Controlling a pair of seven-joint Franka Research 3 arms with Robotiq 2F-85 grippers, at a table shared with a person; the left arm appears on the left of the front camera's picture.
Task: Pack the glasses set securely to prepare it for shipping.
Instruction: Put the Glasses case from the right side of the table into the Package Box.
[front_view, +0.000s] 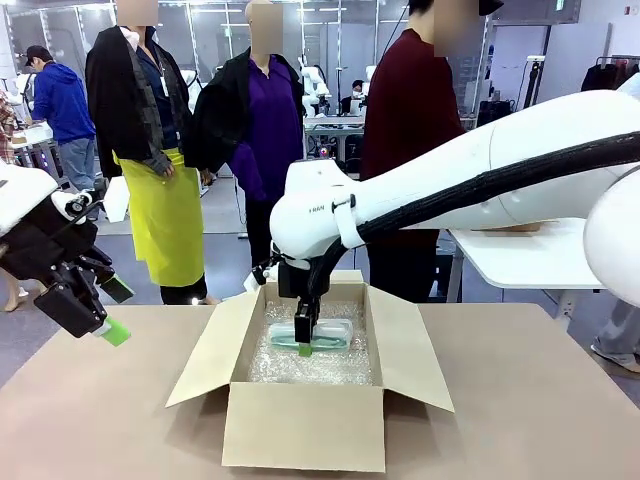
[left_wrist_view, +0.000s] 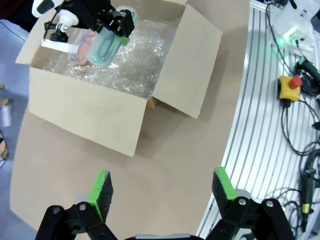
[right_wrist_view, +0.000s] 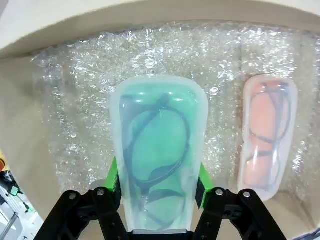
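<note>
An open cardboard box stands mid-table, lined with bubble wrap. My right gripper reaches down into it, shut on the mint green case, gripping its sides. In the right wrist view this case shows dark glasses inside, held between the green pads just over the wrap. Beside it, the translucent pink case lies on the wrap, apart from the green one. The left wrist view shows both the green and the pink case in the box. My left gripper hangs open, left of the box.
The box flaps spread outward on both sides. A person in dark red stands behind the box, others farther back. A white table is at the right. Rails, cables and a yellow stop button lie beside the table.
</note>
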